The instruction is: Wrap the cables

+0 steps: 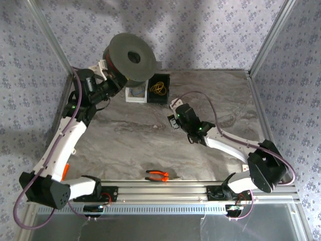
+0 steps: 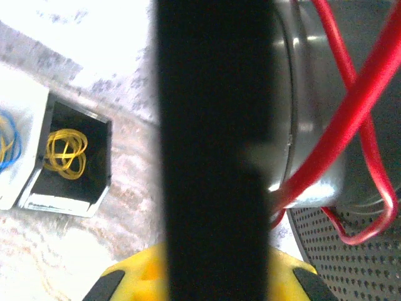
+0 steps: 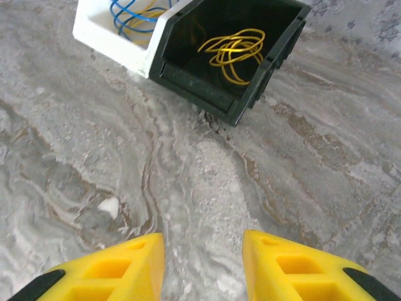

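L pincer [image 2: 210, 279] clamped on spool [image 1: 131, 56], red cables [image 2: 351, 106] just R of it

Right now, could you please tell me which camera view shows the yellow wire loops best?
The right wrist view: the yellow wire loops lie large and sharp inside the black bin. The left wrist view shows them smaller, at its left; the top external view shows a tiny yellow speck.

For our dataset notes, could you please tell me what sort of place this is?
Probably a lab robot test cell: two arms bolted to an aluminium rail, patterned walls in a metal frame, and small bins of wire loops on a marble-look tabletop.
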